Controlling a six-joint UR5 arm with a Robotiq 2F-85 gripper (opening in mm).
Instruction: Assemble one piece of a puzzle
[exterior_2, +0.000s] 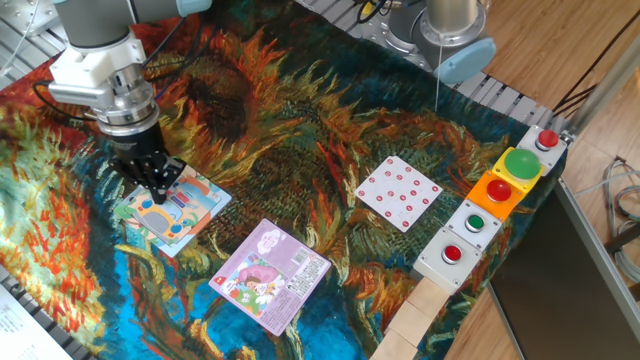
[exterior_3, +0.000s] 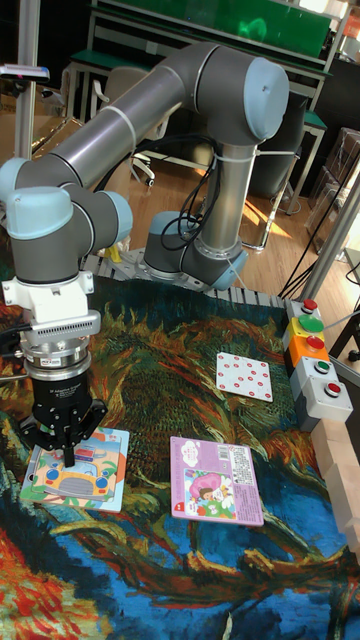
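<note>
The puzzle (exterior_2: 185, 212) is a flat square board in pale blue and green with an orange vehicle picture. It lies on the painted cloth at the left (exterior_3: 100, 470). My gripper (exterior_2: 157, 190) points straight down over the board's left part, fingertips at or just above its surface (exterior_3: 68, 457). The dark fingers converge to a narrow point and look shut. Whether a loose piece sits between them is hidden by the fingers.
A purple-pink square puzzle (exterior_2: 270, 275) lies right of the board. A white card with red dots (exterior_2: 398, 191) sits further right. A box of red and green buttons (exterior_2: 495, 195) lines the right edge, with wooden blocks (exterior_2: 415, 315) below it. A second arm's base (exterior_2: 450, 30) stands at the back.
</note>
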